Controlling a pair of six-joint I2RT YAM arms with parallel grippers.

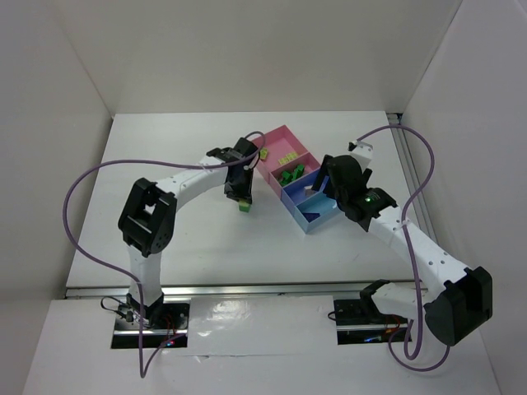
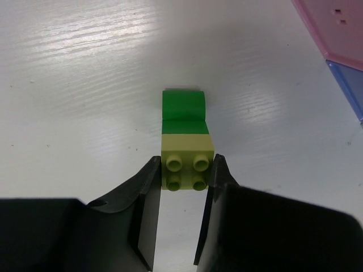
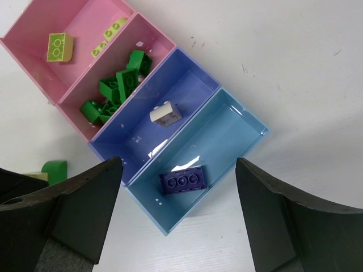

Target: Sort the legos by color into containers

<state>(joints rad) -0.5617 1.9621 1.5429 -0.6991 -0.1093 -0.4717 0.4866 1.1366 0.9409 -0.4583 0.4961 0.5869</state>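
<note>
A pale yellow-green lego (image 2: 187,148) joined to a dark green lego (image 2: 183,110) lies on the white table. My left gripper (image 2: 185,170) is shut on the yellow-green one, with a fingertip pressed against each side. From above, that gripper (image 1: 244,200) is left of the containers (image 1: 284,132), with the lego pair (image 1: 244,208) under it. My right gripper (image 3: 178,164) hangs open over the light blue tray (image 3: 249,127), which holds a dark purple lego (image 3: 181,181). Several green legos (image 3: 116,88) fill one pink tray (image 3: 156,37). A yellow-green lego (image 3: 59,46) lies in the end pink tray (image 3: 28,31).
The dark blue tray (image 3: 187,76) holds one whitish brick (image 3: 165,113). The joined trays run diagonally across the table's middle right. In the left wrist view the pink tray wall (image 2: 317,31) and the blue one (image 2: 346,85) show at the upper right. White walls enclose the table.
</note>
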